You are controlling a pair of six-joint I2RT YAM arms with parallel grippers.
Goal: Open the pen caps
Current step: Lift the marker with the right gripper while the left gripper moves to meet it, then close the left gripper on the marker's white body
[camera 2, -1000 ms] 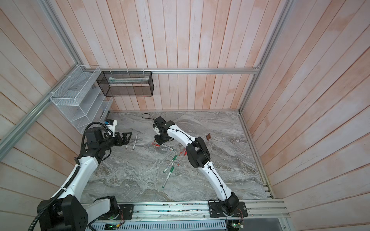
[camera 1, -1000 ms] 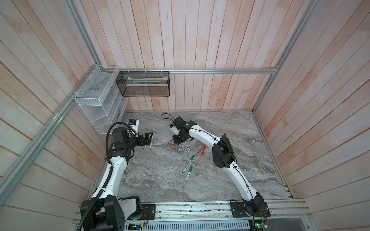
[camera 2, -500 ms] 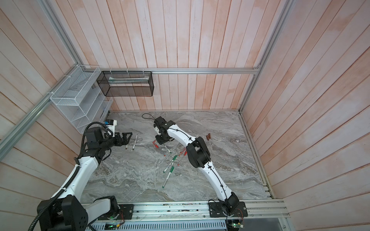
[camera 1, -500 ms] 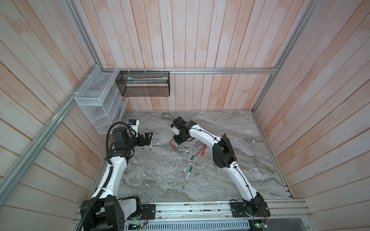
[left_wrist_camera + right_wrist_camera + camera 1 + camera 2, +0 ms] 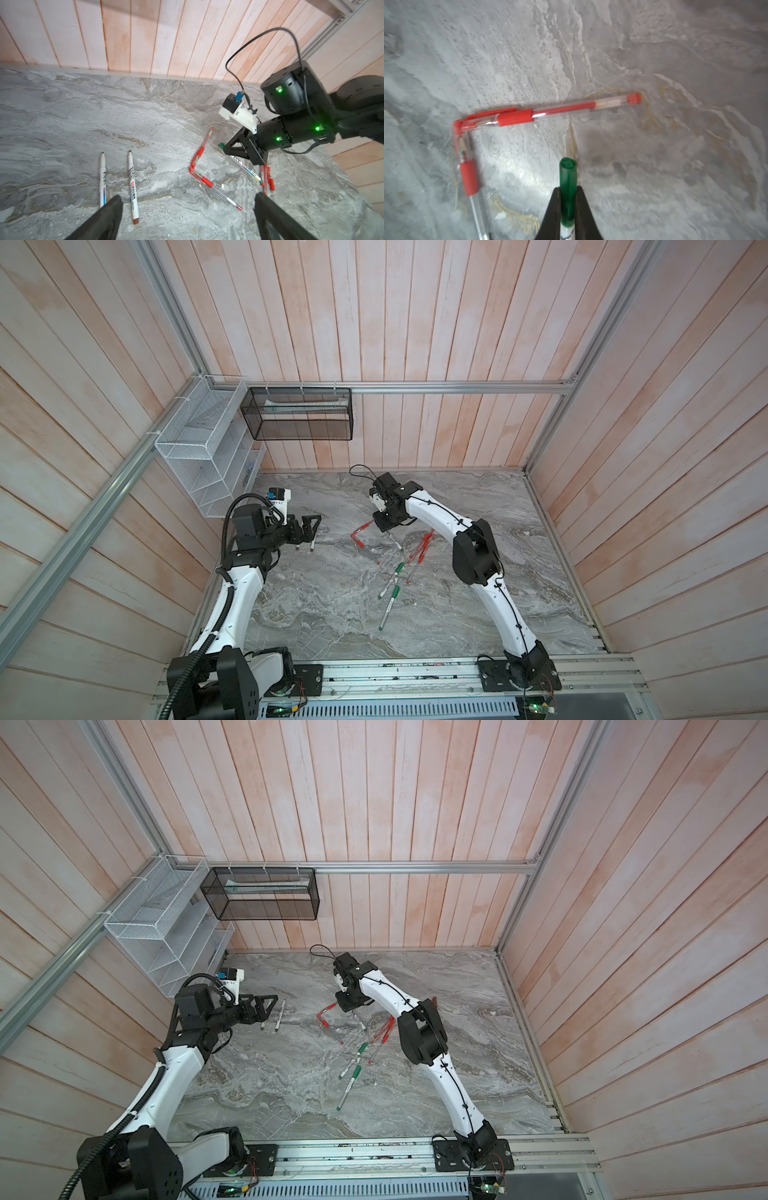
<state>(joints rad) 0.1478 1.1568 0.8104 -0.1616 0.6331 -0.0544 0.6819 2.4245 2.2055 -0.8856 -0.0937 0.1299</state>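
Observation:
My right gripper (image 5: pixel 568 189) is shut on the green cap (image 5: pixel 568 172) of a white marker, whose barrel (image 5: pixel 247 168) slants down to the marble table. In both top views this gripper (image 5: pixel 384 526) sits at the table's middle back. Two capped red pens (image 5: pixel 546 112) (image 5: pixel 469 178) lie in an L right beside it. My left gripper (image 5: pixel 188 198) is open and holds nothing. It hovers at the left (image 5: pixel 309 526) over two uncapped white markers (image 5: pixel 102 180) (image 5: pixel 132 182). More green-capped markers (image 5: pixel 399 568) and red pens (image 5: pixel 422 547) lie scattered mid-table.
A white wire basket (image 5: pixel 199 448) hangs on the left wall and a black mesh basket (image 5: pixel 299 414) on the back wall. Wooden walls close in the marble table (image 5: pixel 332 614) on three sides. A metal rail runs along its front edge.
The right gripper has shifted right and back in the top views. It has carried the same marker with it, uncovering more of the red pens, and the left arm has not moved.

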